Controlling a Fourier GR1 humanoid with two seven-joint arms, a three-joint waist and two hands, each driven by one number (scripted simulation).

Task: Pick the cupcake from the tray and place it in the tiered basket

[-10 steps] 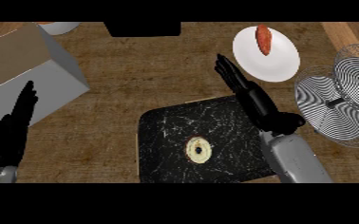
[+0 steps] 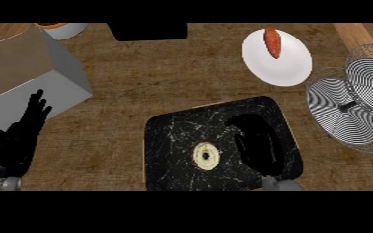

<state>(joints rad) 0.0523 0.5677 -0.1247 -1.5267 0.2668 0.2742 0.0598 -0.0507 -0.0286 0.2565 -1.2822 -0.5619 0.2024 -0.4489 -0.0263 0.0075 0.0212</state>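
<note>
On the one black tray (image 2: 175,128) lies a single cupcake (image 2: 206,156), just left of the right hand (image 2: 256,143), whose relaxed fingers (image 2: 244,124) hold nothing, with one tiered basket (image 2: 342,106) at far right

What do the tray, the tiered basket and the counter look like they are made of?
Tray: black with thin white veins, looks like polished marble or stone. Basket: fine wire mesh, probably metal, see-through with close lines. Counter: brown with rough streaky grain, seemingly matte wood.
</note>
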